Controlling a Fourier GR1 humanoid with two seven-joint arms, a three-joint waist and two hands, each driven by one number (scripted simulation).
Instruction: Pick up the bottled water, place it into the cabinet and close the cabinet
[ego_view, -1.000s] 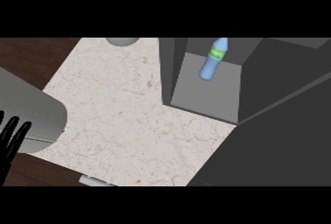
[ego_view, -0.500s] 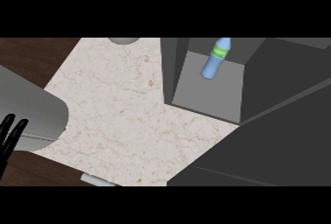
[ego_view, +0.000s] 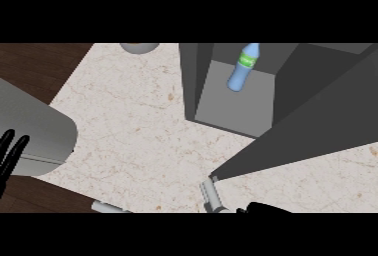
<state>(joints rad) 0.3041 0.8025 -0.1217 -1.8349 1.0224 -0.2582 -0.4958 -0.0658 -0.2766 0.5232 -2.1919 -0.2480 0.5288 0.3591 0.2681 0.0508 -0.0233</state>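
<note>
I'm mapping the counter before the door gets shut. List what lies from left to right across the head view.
Left hand, resting at the left edge → grey round object at the top edge → cabinet's left wall → bottled water inside the cabinet. The door and the right hand overlap these: left out.

Cabinet (ego_view: 235, 107) on the counter (ego_view: 133, 135), door open. Inside the cabinet, toward the back: bottled water (ego_view: 244, 70), standing. Right of the cabinet's opening, stretching forward: its door (ego_view: 314, 125). Behind and left of the cabinet: round dish (ego_view: 139, 47), cut off. Far left of the cabinet: left hand (ego_view: 11, 150), resting. In front of the cabinet, low: right hand (ego_view: 262, 208), barely showing.
</note>
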